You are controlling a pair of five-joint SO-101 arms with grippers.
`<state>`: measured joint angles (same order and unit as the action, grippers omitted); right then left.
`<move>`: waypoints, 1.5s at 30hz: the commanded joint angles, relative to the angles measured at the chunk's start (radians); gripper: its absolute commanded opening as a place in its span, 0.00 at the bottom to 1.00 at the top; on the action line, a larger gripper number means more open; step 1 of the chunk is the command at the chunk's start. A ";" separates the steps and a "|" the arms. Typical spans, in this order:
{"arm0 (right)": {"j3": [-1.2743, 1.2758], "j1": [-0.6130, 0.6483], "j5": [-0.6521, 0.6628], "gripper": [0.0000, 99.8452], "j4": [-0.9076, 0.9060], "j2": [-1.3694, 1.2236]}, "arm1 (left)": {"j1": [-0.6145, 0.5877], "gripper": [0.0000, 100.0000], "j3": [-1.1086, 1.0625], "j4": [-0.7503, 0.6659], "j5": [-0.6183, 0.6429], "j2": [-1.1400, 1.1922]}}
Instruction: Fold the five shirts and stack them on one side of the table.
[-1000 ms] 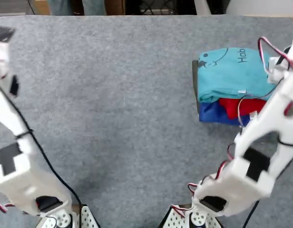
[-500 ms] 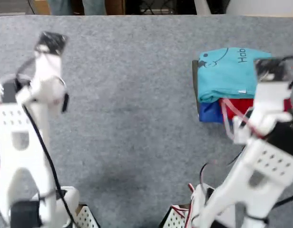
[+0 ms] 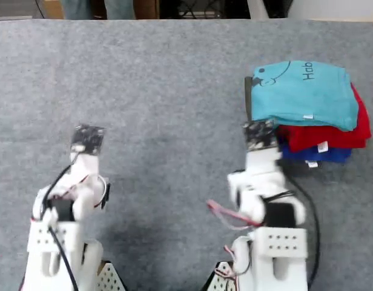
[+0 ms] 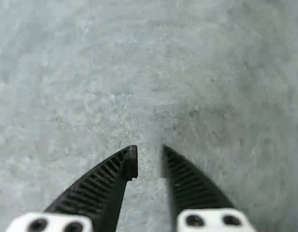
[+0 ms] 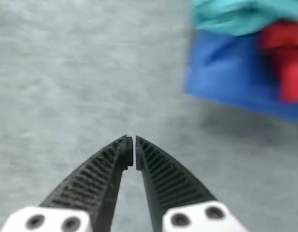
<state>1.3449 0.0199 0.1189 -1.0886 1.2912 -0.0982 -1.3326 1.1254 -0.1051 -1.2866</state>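
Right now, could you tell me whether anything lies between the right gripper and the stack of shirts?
Nothing visible does. Bare grey table runs from the right gripper, which is shut and empty, to the near edge of the stack of shirts.

White plastic arms (image 3: 277, 244), black motor blocks (image 3: 282, 214), red and black cables (image 3: 226, 214); left tool (image 4: 148, 162) and right tool (image 5: 134, 147) have ribbed black fingers (image 4: 108, 182).

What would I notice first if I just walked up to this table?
The bright pile of folded shirts at the far right of the grey felt table: a teal shirt on top, a red shirt under it, a blue shirt below that. Then the two white plastic robot arms, left arm and right arm, folded at the near edge.
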 commanded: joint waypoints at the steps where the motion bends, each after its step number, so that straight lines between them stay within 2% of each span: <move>1: 0.090 0.132 -0.080 0.01 0.032 0.061 | -0.079 0.18 -0.058 0.011 0.199 -0.189; 4: 0.153 0.144 -0.083 0.01 0.035 0.113 | -0.125 0.15 -0.120 0.017 0.163 -0.313; 9: 0.259 0.141 -0.083 0.01 0.031 0.248 | -0.127 0.03 -0.295 0.023 -0.040 -0.499; 11: 0.312 0.144 -0.080 0.01 0.031 0.317 | -0.125 0.04 -0.364 0.023 -0.068 -0.545; 15: 0.348 0.143 -0.086 0.01 -0.011 0.456 | -0.127 0.03 -0.363 0.052 -0.071 -0.523; 21: 0.340 0.146 -0.080 0.01 -0.226 0.605 | -0.130 0.03 -0.364 0.141 -0.072 -0.526; 45: 0.340 0.146 -0.080 0.01 -0.215 0.591 | -0.127 0.03 -0.364 0.146 -0.074 -0.528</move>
<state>1.6901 0.1565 0.0422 -1.2973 1.8082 -0.2225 -1.6840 1.2666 -0.1665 -1.8021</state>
